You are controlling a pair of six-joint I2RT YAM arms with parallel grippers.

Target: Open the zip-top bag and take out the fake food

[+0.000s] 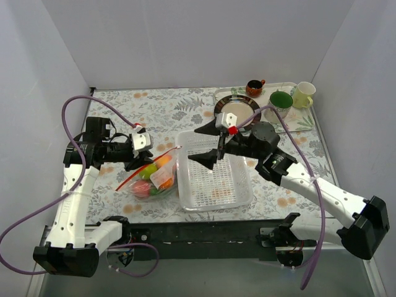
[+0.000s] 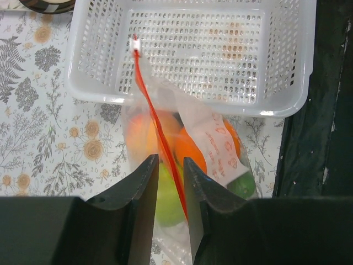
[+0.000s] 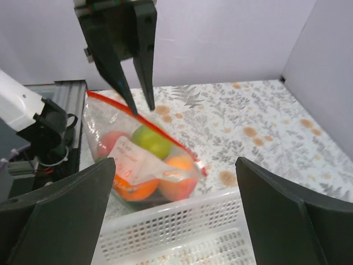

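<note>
The zip-top bag (image 1: 154, 178) stands on the table against the left side of the white mesh basket (image 1: 213, 197), its orange-red zip strip on top. It holds the fake food: an orange ball (image 2: 190, 152), lime-green apples (image 2: 165, 204) and a pink-red peach (image 3: 107, 144). My left gripper (image 1: 140, 164) is over the bag. In the left wrist view its jaws (image 2: 171, 160) stand narrowly apart astride the zip strip (image 2: 151, 107). It also shows in the right wrist view (image 3: 140, 110). My right gripper (image 1: 208, 145) is wide open and empty above the basket, facing the bag (image 3: 138, 160).
The basket (image 2: 187, 105) holds nothing. A tray (image 1: 272, 86) at the back right carries a dark-rimmed plate (image 1: 237, 111), a brown cup (image 1: 254, 88), a green cup (image 1: 280, 100) and a pale yellow mug (image 1: 303, 94). The black arm rail runs along the near edge.
</note>
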